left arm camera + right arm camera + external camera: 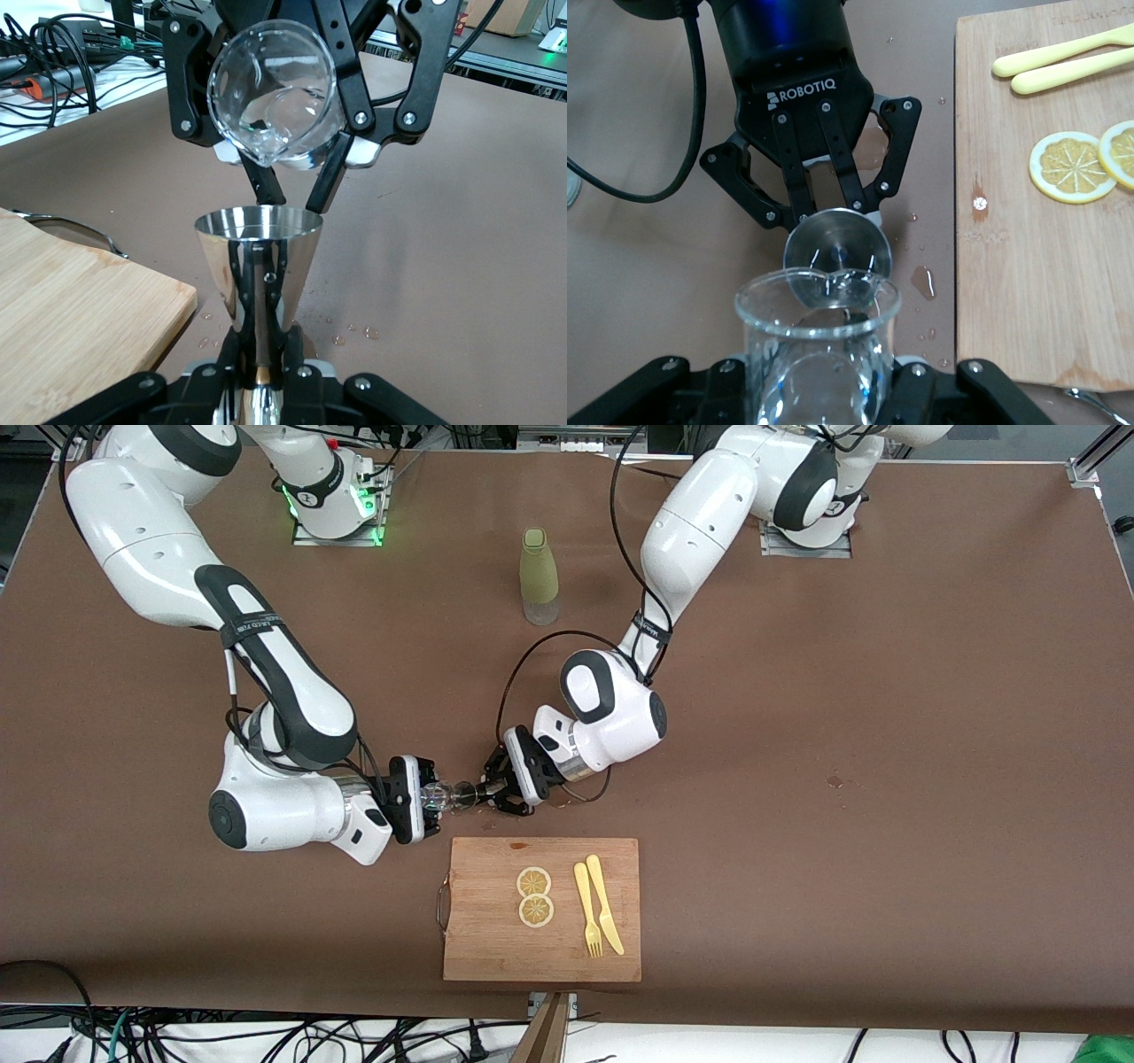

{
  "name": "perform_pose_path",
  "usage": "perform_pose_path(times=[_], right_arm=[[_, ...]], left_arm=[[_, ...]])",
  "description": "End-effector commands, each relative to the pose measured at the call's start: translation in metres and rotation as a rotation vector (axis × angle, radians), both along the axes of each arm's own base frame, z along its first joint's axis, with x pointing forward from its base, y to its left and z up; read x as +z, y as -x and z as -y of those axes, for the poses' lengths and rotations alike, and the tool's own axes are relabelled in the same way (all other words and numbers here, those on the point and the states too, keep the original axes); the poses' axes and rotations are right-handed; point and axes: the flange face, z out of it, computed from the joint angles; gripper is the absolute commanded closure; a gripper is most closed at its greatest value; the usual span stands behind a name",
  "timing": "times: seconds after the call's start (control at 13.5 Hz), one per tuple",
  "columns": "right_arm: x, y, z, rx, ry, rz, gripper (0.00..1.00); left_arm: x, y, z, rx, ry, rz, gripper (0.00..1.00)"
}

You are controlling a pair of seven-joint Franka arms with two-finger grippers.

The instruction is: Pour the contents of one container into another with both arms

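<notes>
Both end effectors: glass beaker (276, 93) tipped over steel cup (258, 266).

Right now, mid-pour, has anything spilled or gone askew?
Yes. Water droplets lie on the brown table under the steel jigger, beside the cutting board. The glass beaker is tipped over the jigger's mouth, as intended.

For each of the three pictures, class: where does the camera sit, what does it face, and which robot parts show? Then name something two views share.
Front view: high across the table, facing both arms; left claw and right claw meet above the cutting board.
Left wrist view: on the left wrist, facing the tipped glass beaker over the steel cup.
Right wrist view: on the right wrist, facing the left claw.
Shared: both wrist views show the cup, the beaker and spilled drops.
</notes>
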Motion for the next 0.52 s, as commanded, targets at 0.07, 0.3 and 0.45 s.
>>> perform_pose_path(times=[0.07, 0.3, 0.45], right_arm=[[0.0132, 0.0010, -0.0070, 0.001, 0.040, -0.001, 0.74], [0.0162, -0.0005, -0.0055, -0.012, 0.076, 0.002, 0.74], [0.0157, -0.0003, -0.0058, -0.010, 0.088, 0.006, 0.74]], left_arm=[[0.0032, -0.0009, 0.0064, 0.022, 0.024, 0.010, 1.00], [-0.0009, -0.0011, 0.0049, 0.023, 0.020, 0.008, 1.00], [-0.0002, -0.0012, 0.0053, 0.022, 0.021, 0.009, 1.00]])
